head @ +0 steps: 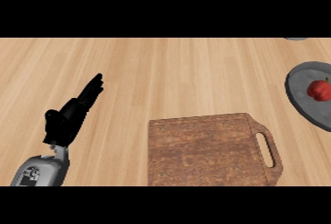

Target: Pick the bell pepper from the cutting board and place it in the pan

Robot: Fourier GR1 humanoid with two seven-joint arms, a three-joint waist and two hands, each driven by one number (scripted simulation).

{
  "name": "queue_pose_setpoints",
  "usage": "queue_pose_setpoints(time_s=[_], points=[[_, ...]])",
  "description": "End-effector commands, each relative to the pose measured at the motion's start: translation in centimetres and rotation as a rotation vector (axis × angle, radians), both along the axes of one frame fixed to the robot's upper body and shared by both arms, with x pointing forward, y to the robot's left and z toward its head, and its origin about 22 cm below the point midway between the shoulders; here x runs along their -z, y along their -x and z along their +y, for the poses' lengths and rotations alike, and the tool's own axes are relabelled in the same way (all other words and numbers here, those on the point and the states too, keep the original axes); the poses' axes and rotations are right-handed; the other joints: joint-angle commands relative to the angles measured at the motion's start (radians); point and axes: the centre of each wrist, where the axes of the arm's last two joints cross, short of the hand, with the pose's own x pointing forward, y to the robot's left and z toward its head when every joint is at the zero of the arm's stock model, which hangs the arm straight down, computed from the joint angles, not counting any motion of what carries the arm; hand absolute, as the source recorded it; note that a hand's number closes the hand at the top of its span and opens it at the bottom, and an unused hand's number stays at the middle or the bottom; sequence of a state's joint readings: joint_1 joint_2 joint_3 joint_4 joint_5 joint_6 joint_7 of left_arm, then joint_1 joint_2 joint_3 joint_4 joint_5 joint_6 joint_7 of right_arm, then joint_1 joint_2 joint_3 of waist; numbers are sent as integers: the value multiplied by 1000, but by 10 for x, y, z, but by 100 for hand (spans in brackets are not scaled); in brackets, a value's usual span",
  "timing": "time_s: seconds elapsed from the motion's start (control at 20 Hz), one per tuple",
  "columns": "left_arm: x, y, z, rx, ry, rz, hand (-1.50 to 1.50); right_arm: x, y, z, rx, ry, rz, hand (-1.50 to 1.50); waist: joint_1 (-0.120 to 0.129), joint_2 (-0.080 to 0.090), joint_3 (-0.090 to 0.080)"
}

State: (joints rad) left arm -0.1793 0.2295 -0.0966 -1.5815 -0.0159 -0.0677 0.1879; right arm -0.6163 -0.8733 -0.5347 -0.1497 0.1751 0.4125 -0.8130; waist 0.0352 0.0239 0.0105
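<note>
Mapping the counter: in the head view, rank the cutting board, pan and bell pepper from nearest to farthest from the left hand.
From the left hand:
1. Cutting board, just to its right.
2. Pan, at the far right; its near rim comes first.
3. Bell pepper, inside the pan, past that rim.

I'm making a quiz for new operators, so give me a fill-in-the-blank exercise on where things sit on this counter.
1. The red bell pepper lies in the ____.
2. The handle of the cutting board points to the view's ____ side.
3. The only hand in view, open with fingers up, is the robot's ____ one.
Missing words: pan; right; left.
</note>
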Motion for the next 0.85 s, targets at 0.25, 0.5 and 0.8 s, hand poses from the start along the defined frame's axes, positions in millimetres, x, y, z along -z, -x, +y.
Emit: queue_pose_setpoints(time_s=[0.25, 0.5, 0.8], points=[[-2, -3, 3, -16, 5, -7, 0, 25, 45, -16, -116, -70, -85, -150, -16, -5, 0], [-1, 5, 6, -27, 6, 28, 0, 36, 67, -21, -108, -82, -98, -150, -15, -13, 0], [9, 2, 10, -33, 5, 16, 0, 53, 90, -22, -85, -58, -90, -150, -26, -10, 0]])
